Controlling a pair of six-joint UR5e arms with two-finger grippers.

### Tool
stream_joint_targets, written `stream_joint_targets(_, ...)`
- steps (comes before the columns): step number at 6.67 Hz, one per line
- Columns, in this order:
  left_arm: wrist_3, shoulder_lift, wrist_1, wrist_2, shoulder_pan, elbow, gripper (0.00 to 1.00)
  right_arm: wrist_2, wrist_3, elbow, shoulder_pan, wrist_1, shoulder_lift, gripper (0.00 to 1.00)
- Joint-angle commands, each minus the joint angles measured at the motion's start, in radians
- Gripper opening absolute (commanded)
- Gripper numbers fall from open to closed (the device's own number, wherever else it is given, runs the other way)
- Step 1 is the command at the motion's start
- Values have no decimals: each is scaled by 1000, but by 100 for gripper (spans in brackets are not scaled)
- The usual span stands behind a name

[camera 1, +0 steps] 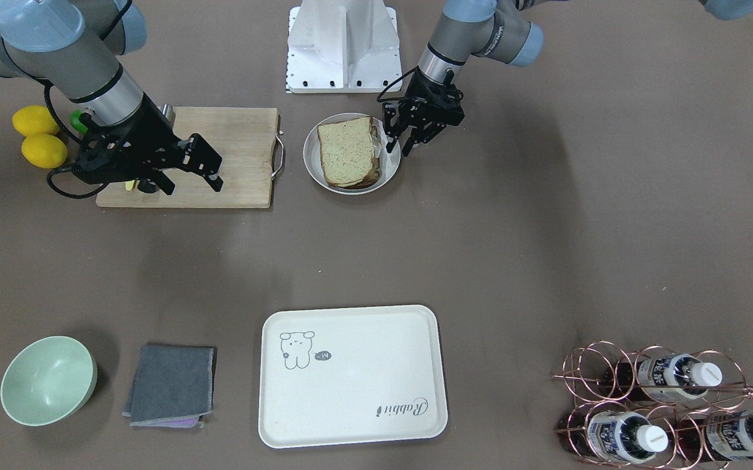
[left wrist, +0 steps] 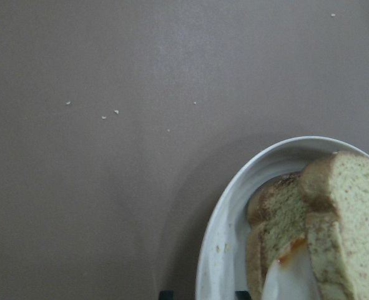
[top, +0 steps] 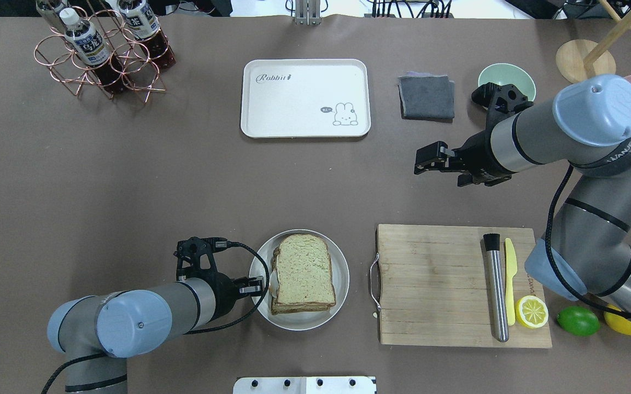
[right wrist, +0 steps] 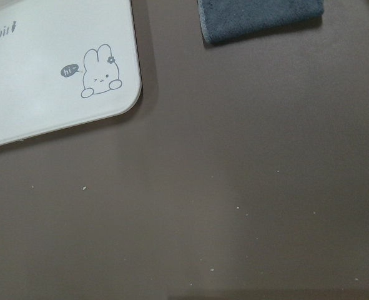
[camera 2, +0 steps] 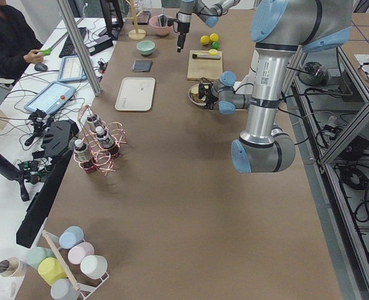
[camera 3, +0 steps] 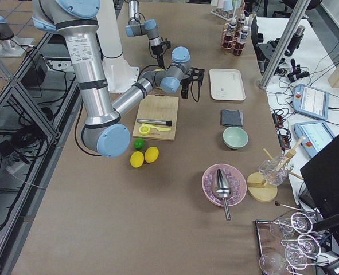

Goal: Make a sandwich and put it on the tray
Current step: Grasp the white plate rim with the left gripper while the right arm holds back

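The sandwich (top: 302, 272), two speckled bread slices with white egg and a bit of orange showing at the edge (left wrist: 290, 262), lies on the round grey plate (top: 315, 323). My left gripper (top: 258, 285) is low at the plate's left rim and closing. In the left wrist view its fingertips sit on either side of the rim. My right gripper (top: 419, 164) hovers open and empty above bare table, between the cutting board and the cream tray (top: 293, 104). The tray holds nothing.
A wooden cutting board (top: 430, 284) right of the plate carries a steel rod (top: 496, 287), a yellow knife (top: 509, 284) and a lemon half (top: 531, 311). A lime (top: 578, 320) and lemons (camera 1: 44, 150) lie beside it. Grey cloth (top: 426, 97), green bowl (camera 1: 48, 380) and bottle rack (top: 102, 49) line the far edge.
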Motion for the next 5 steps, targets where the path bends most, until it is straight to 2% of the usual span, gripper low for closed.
stream_joint_targets(1,2,-1,0,0,0,7,0,-3,0,-1,-2,0,0,100)
stream_joint_targets(4,6,-6,8,-23,-17,-28,0,-3,-2,-9,-2,0,9,100)
stream_joint_targets(5,5,-9,8,-103,-61,-39,0,-3,-2,-9,-2,0,11,100)
